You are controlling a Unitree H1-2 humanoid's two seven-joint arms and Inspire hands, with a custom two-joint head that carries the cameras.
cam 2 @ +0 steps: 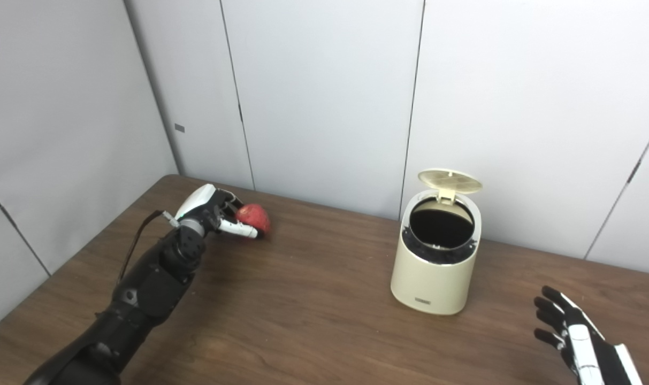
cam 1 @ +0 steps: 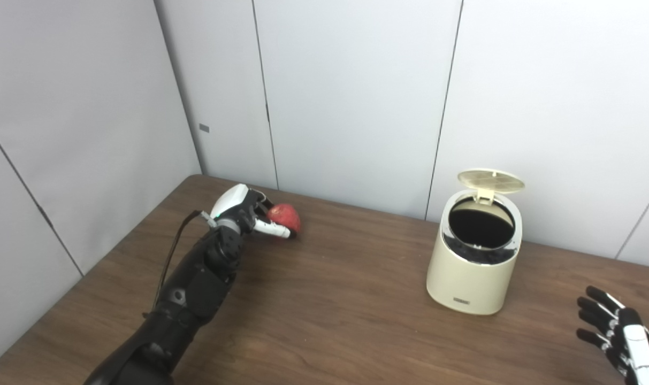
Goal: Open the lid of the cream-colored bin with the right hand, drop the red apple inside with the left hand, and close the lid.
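On the dark brown wood-grain worktop (cam 1: 324, 299) stands a cream-colored, round plastic bin (cam 1: 471, 278) with a small label plate low on its front. Its round cream lid (cam 1: 490, 181) is swung up and back on the hinge at the rear, standing tilted behind the opening, so the dark inside of the bin shows under a shiny rim.

Well to the left of the bin, near the far left corner of the worktop, the left hand (cam 1: 246, 211), black with white shells, is wrapped around a round red apple (cam 1: 285, 216). Its fingers (cam 1: 273, 230) close over and under the fruit, with the apple at or just above the wood; whether it touches the surface cannot be told. A thin dark cable runs along the black forearm.

The right hand (cam 2: 567, 329) sits low at the lower right corner, near the worktop's front edge and apart from the bin, holding nothing, its black fingers (cam 2: 550, 307) spread and pointing up and left.

Pale grey wall panels (cam 1: 356, 80) close the scene behind.
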